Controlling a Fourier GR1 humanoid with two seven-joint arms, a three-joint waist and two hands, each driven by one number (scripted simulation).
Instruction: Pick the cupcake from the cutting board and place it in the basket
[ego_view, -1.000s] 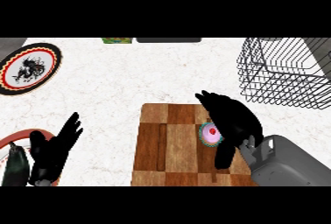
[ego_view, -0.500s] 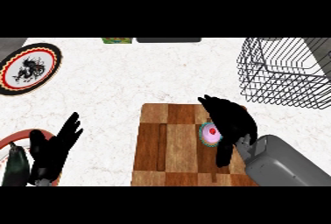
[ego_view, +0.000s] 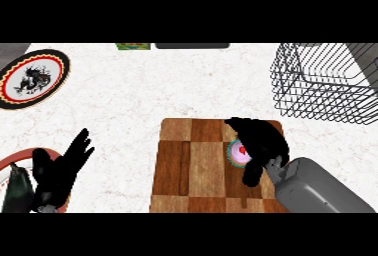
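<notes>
Right hand (ego_view: 260, 141) settles lower over the cupcake (ego_view: 238, 152) than a second ago, fingers now curling round it on the cutting board (ego_view: 190, 167), a grasp that looks ready for lifting toward the basket (ego_view: 325, 85); left hand (ego_view: 63, 167) rests open.

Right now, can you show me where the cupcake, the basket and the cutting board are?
cupcake (ego_view: 238, 152): head view, on its pink top.
basket (ego_view: 319, 106): head view, on its near wire wall.
cutting board (ego_view: 190, 167): head view, on bare wood left of the cupcake.
</notes>
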